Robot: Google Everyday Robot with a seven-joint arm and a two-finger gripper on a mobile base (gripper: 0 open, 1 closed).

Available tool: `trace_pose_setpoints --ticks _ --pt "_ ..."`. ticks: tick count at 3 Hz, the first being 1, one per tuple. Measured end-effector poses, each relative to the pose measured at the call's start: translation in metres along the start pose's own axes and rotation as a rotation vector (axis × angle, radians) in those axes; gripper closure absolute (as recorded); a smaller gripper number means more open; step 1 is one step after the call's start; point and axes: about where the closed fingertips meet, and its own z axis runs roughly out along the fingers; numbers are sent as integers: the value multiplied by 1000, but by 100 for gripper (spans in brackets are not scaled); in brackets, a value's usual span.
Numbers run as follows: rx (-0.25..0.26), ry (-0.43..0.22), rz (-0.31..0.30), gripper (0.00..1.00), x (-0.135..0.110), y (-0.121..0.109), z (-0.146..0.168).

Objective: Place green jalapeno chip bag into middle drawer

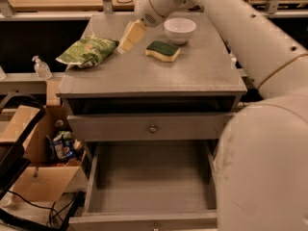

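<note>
The green jalapeno chip bag [86,50] lies on the left of the grey cabinet top [149,76], shiny green with pale print. My gripper [128,39] hangs just right of the bag's right end, low over the top and pointing down-left toward it, and holds nothing I can see. The middle drawer [151,177] is pulled open at the bottom of the view, its broad grey floor bare. My white arm [250,37] runs from the upper middle down the right side.
A green-topped yellow sponge [162,50] and a white bowl [180,30] sit right of the gripper. A shut drawer front with a round knob [153,128] is above the open drawer. Cardboard boxes [43,177] with a blue snack packet [62,146] stand on the floor at left.
</note>
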Motion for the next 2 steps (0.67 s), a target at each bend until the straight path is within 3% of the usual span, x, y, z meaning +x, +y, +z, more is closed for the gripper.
trace_pose_setpoints --ticks 1,2 --pt "12 -49 52 0 3 -15 50" --pt "11 -51 56 0 6 -16 55"
